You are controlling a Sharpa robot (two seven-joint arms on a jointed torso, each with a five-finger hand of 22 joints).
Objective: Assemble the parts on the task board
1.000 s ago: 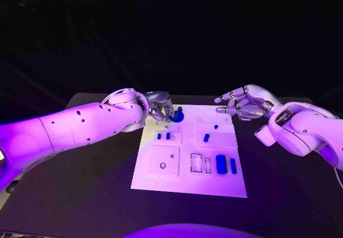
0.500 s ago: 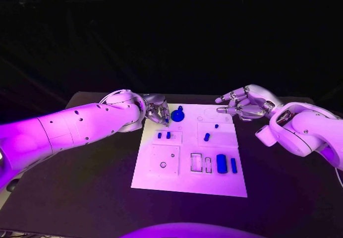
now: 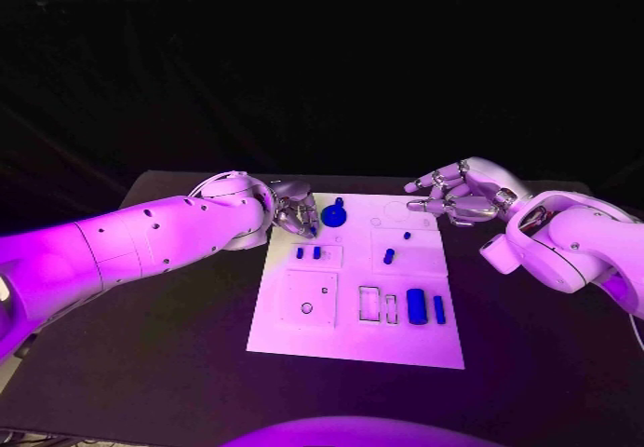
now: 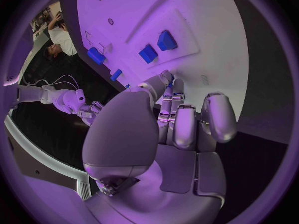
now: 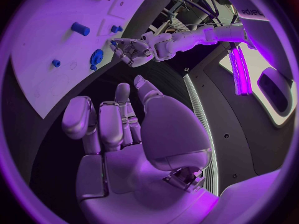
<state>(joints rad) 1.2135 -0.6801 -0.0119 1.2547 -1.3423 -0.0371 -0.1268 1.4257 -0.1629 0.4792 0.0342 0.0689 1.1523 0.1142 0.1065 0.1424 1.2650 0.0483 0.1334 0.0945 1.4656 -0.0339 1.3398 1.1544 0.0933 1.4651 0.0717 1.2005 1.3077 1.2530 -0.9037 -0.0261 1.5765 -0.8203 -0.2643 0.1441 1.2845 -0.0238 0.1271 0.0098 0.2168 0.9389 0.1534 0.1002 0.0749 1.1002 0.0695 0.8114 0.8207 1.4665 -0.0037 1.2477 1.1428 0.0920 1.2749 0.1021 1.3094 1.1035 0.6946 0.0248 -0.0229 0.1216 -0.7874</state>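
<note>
Left hand (image 3: 297,212) beside task board (image 3: 352,331)

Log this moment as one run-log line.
left hand: holding small blue piece, beside round blue part | right hand: empty, off task board | phase: grasping small blue piece

**Task board and its blue parts**

The white task board (image 3: 357,289) lies flat on the table. On it, a round blue part (image 3: 333,217) sits near the far edge. Two small blue pieces (image 3: 307,252) stand side by side left of centre; two upright blue bars (image 3: 424,307) occupy the near right.
</note>
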